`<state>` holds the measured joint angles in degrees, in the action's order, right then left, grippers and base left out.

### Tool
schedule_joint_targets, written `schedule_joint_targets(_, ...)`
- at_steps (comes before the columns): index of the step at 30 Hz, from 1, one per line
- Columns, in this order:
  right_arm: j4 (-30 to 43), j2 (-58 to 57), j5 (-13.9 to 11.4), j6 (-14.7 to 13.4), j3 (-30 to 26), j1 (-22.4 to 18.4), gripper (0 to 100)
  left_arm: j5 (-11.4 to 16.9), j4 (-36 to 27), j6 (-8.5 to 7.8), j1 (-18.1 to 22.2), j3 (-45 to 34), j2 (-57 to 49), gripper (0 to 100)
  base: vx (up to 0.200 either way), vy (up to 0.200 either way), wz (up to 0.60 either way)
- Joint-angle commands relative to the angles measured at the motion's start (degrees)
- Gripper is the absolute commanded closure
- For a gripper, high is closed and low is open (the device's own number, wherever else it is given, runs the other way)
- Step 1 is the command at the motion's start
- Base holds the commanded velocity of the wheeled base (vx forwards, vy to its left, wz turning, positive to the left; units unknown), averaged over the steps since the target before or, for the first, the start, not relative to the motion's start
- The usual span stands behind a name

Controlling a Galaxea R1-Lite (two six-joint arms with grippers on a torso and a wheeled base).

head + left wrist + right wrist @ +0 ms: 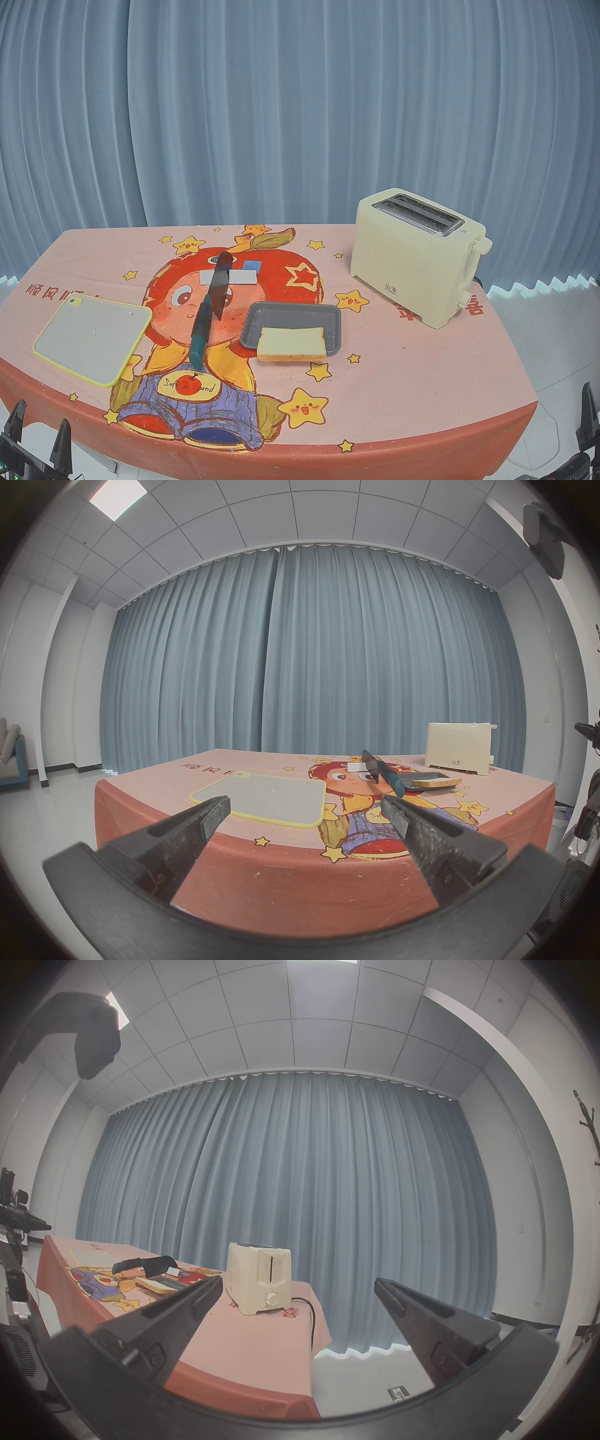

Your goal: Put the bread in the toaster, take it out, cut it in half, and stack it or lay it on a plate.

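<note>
A slice of white bread [291, 344] lies across the near rim of a grey tray [294, 310] at mid-table; the same bread [437, 782] shows low and flat from the left wrist. The cream two-slot toaster [417, 255] stands at the back right, its slots empty. A knife [208, 306] with a teal handle and dark blade rests left of the tray, blade pointing away. My left gripper [306, 808] hangs open off the table's front left, higher than its top. My right gripper [297, 1288] is open off the front right corner [590, 406], with the toaster [259, 1277] ahead of it.
A white cutting board [94, 337] with a yellow-green rim lies at the front left. Small white and blue blocks [240, 272] sit under the knife's tip. The toaster's cord [309, 1319] drops over the table's right edge. A blue curtain hangs behind.
</note>
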<state>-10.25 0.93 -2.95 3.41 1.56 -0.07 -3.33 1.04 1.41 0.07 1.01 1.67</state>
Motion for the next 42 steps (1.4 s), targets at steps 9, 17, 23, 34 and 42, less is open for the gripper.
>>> schedule_joint_targets(9, -0.1, 8.4, -0.7, -11.2, 4.5, 5.1, 0, 0.0, 0.0, -0.01, 0.0, -1.0, 0.0, 0, 0.000, 0.000, 0.00)
schedule_joint_targets(17, 0.0, 13.2, -2.6, -30.1, 5.5, 6.6, 0, 0.0, 0.0, -0.01, 0.0, -1.0, 0.0, 0, 0.000, 0.000, 0.00)
schedule_joint_targets(23, 0.0, 15.8, -8.3, -43.2, 6.2, 6.1, 0, 0.0, 0.0, -0.01, 0.0, -1.0, 0.0, 0, 0.000, 0.000, 0.00)
schedule_joint_targets(34, -0.2, 26.1, -16.9, -68.2, 9.2, 7.7, 0, 0.0, 0.0, -0.01, 0.0, -1.0, 0.0, 0, 0.000, 0.000, 0.00)
schedule_joint_targets(42, -0.2, 29.7, -17.1, -72.6, 8.9, 14.5, 0, 0.0, 0.0, -0.01, 0.0, -1.0, 0.0, 0, 0.000, 0.000, 0.00)
